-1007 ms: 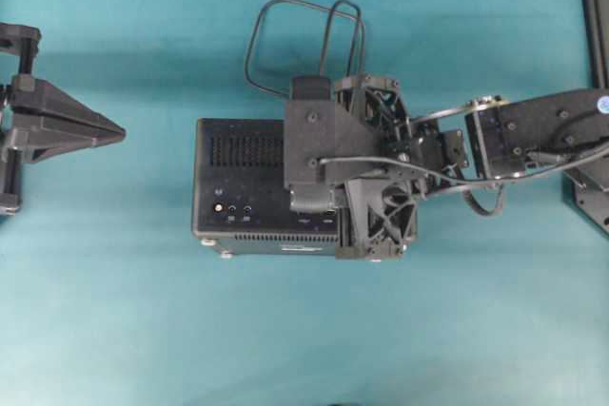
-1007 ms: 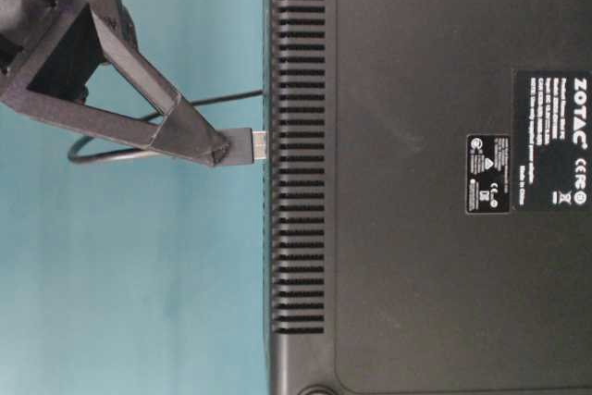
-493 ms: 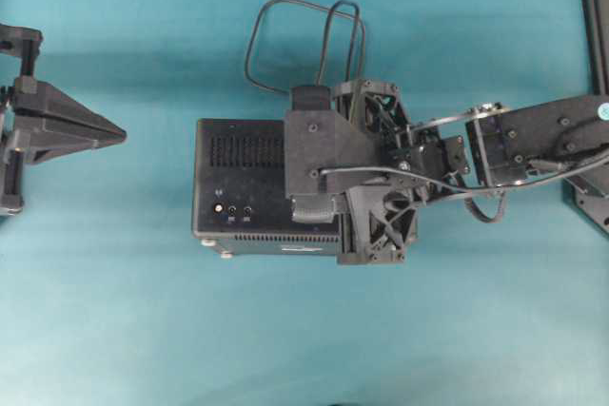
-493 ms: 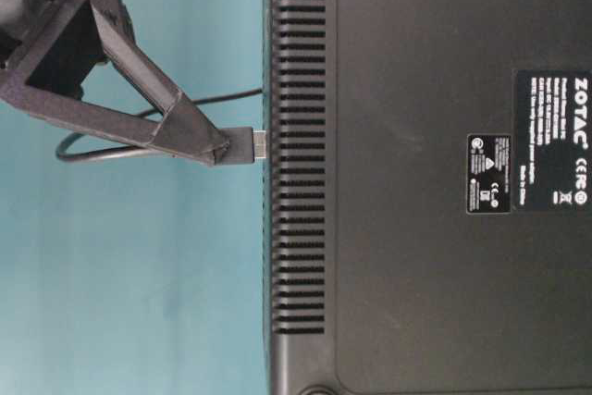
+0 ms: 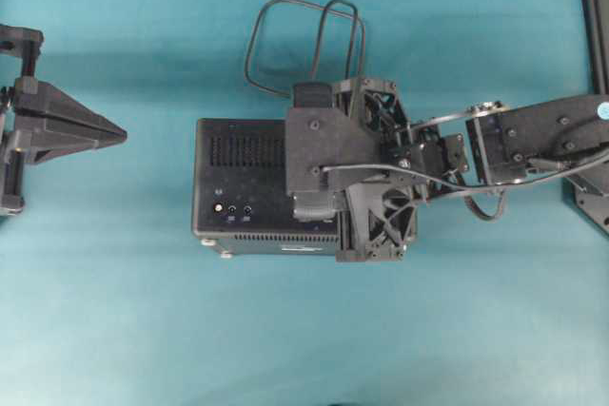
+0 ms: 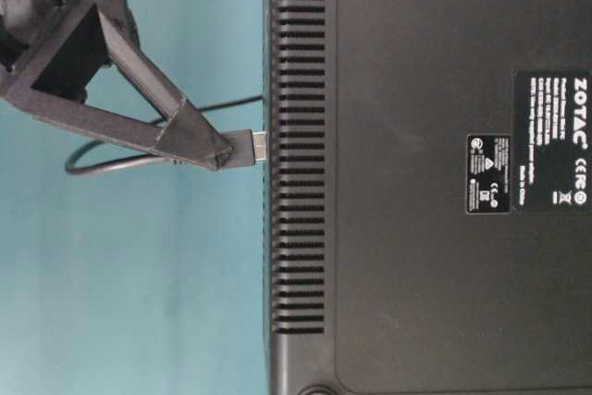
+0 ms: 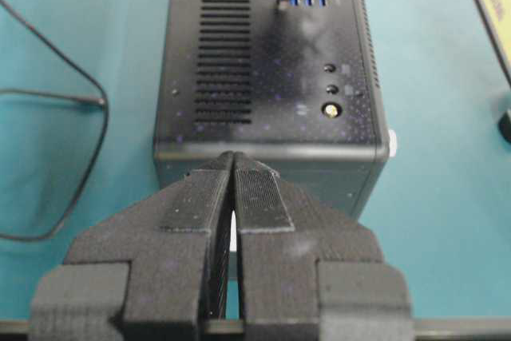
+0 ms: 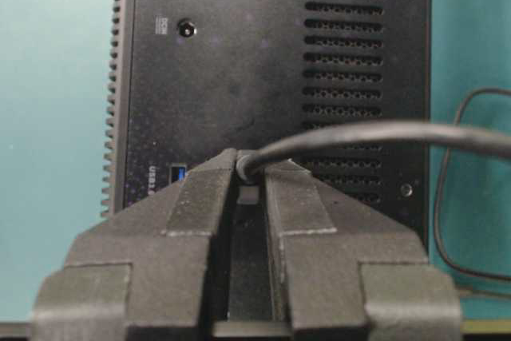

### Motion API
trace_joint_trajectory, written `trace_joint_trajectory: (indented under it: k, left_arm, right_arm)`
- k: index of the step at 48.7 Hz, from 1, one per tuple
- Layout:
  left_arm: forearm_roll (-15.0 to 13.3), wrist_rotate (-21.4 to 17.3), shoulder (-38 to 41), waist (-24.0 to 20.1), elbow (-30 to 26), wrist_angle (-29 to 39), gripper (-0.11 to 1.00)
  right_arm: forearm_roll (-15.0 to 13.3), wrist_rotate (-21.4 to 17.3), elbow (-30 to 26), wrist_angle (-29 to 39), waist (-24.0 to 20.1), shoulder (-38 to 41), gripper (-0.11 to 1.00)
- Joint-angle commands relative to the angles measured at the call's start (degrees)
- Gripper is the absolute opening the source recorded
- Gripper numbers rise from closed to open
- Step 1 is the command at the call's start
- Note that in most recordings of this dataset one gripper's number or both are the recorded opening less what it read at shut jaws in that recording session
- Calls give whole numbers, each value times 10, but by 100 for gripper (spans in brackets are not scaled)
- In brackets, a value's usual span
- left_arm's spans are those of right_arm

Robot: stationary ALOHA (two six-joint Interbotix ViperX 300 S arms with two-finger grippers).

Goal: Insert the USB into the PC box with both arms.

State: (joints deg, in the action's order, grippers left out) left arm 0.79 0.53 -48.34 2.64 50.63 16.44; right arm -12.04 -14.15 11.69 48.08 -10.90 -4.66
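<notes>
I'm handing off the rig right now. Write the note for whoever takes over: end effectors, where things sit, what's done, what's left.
Right end effector: shut on the USB plug, above the PC box.
Left end effector: shut, holding nothing, apart from the box on its left.
The rest of the cable loops on the table behind the box.
Done: plug picked up and brought to the box's port face; in the table-level view its metal tip sits at the face.
Left: whether it is seated cannot be told; push home if needed, brace the box with the left arm, release.

Black arms (image 5: 533,135), ribbed triangular hands (image 7: 233,197)
</notes>
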Motion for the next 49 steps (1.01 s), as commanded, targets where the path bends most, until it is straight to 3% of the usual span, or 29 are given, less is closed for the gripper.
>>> trace_joint_trajectory:
  k: [1,15,27,39,49]
  left_arm:
    - [2,0,2,1,-8,-5,0]
    - [2,8,1,1,-8,-5,0]
    - [2,14,0,1,-7,-5,0]
    - [2,15,-1,1,-8,-5,0]
    - [2,15,-1,1,-9,-5,0]
  right_arm:
    - [6,-10,4,-3,-10,-1,9]
    - [10,-34,11,-13,-23,-2,9]
    - [11,-36,15,-11,-25,-5,9]
    - [-9,-34,32,-13,-4,-24,9]
    - [-5,-36,31,-34,-17,-17,9]
